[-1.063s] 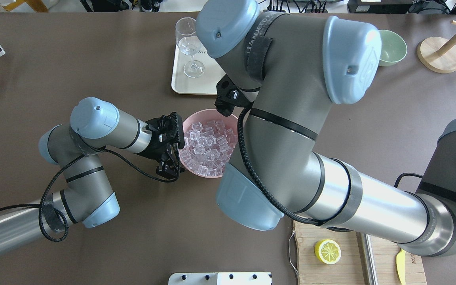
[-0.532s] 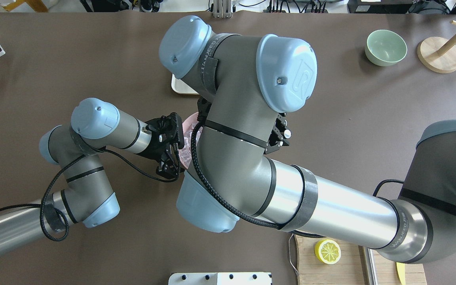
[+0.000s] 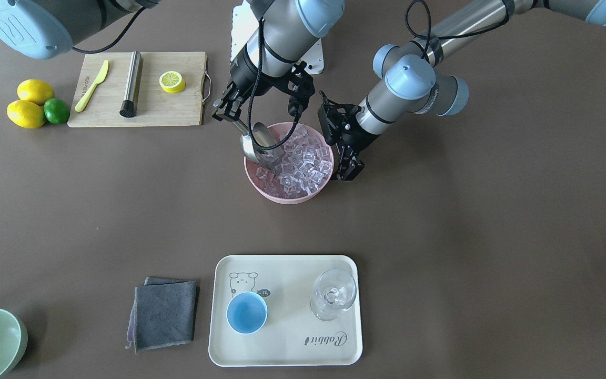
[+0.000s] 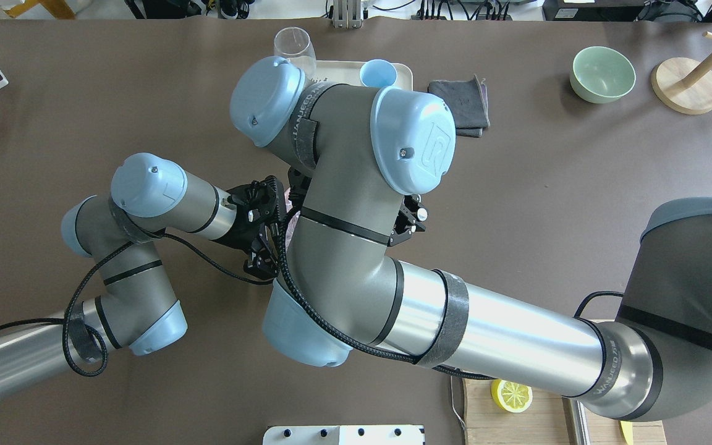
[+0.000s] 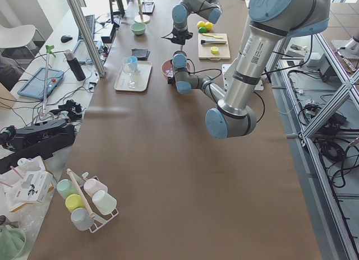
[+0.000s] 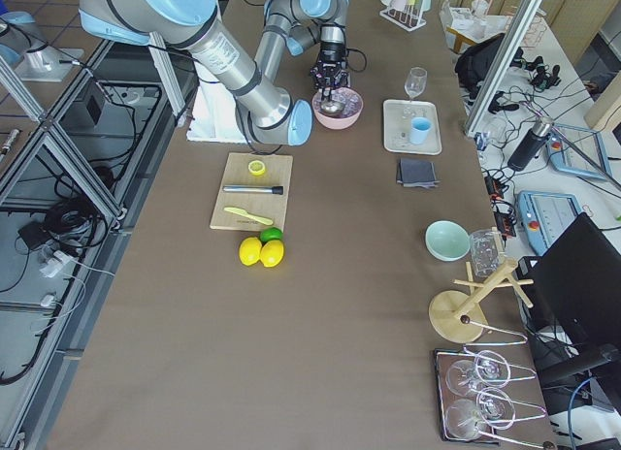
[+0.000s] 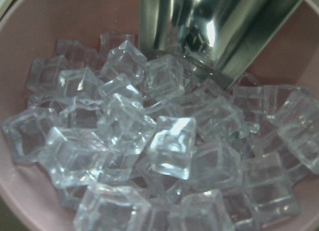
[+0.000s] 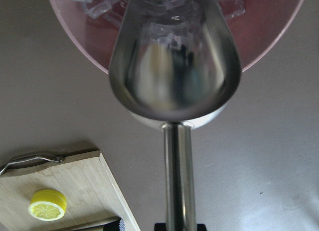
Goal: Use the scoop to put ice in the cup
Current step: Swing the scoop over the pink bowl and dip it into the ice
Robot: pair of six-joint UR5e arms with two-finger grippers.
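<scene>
Over by the middle of the table, the right gripper (image 3: 229,115) has its fingers clamped on the far end of the scoop (image 3: 261,143) handle. The shiny trough is nosed down into the robot-side edge of the pink bowl (image 3: 287,200), mouth against the ice (image 3: 303,162). From the wrist camera the trough looks empty, just cubes at its lip. Meanwhile the left gripper (image 3: 349,171) sits right at the opposite rim of the bowl, and honestly I can't tell whether it's pinching the rim or just parked there. My take on handling: those cubes are hard, slick and loose, so they'll skate on polished steel and roll out the open front if the trough tips forward. The handle end is the right place to hold, but it's a long lever, so level and slow. The cup (image 3: 246,312) is well away, on the tray (image 3: 282,273) beside a stemmed glass (image 3: 333,295), and looks light enough to topple if bumped.
</scene>
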